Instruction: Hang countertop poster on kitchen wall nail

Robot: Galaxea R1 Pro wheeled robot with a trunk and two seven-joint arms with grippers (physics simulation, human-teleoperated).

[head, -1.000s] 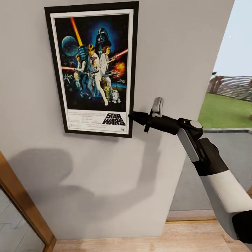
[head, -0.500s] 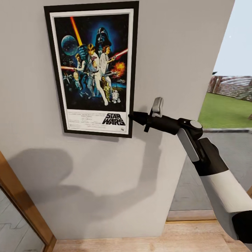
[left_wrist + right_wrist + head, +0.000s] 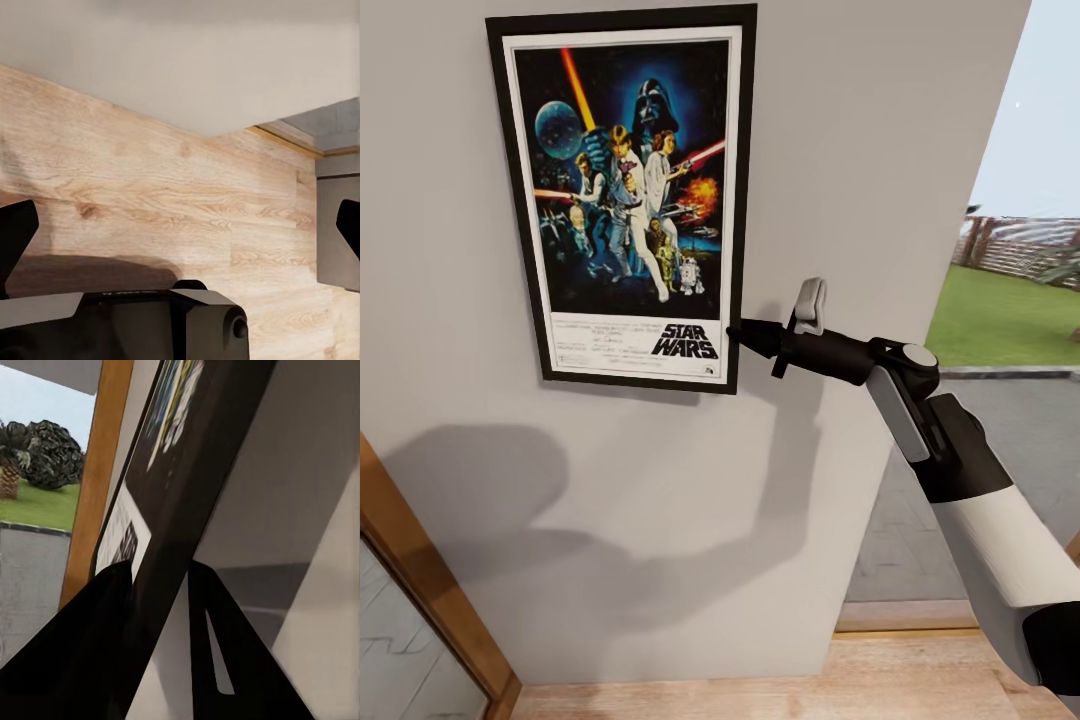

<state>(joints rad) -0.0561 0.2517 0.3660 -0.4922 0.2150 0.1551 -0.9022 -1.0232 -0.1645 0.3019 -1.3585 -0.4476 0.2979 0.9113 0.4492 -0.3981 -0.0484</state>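
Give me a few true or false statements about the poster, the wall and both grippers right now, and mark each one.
1. The poster is up against the grey wall. True.
2. The right gripper grips the poster's top edge. False: it pinches the right edge of the frame near the bottom corner, one finger on each side of it.
3. The left gripper is shut on the poster. False: its fingers stand wide apart over the wooden floor, with nothing between them.
4. The poster hangs upside down. False: the STAR WARS logo reads upright along its lower border.
5. A grassy lawn shows past the wall's right edge. True.
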